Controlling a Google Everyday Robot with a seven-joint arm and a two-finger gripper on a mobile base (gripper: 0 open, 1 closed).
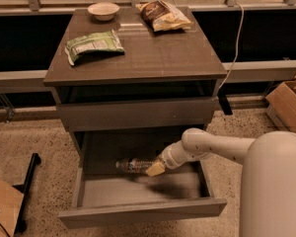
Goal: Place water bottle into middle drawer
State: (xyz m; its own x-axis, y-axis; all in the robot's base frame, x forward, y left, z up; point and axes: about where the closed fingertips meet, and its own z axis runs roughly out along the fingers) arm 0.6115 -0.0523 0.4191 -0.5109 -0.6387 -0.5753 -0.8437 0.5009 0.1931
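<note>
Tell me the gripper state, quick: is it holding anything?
Gripper: opening, letting go of the water bottle, which lies sideways on the floor of the open middle drawer.

The gripper point(155, 168), pale yellowish at its tip on a smooth white arm point(222, 147), was letting go of the water bottle point(132, 165) of clear crinkled plastic in the middle drawer point(138, 212), whose grey-brown front looked matt and smooth. The cabinet top point(153, 58) showed a faint sheen; the green snack bag point(93, 45) looked glossy; the floor point(34, 137) looked speckled and rough
</note>
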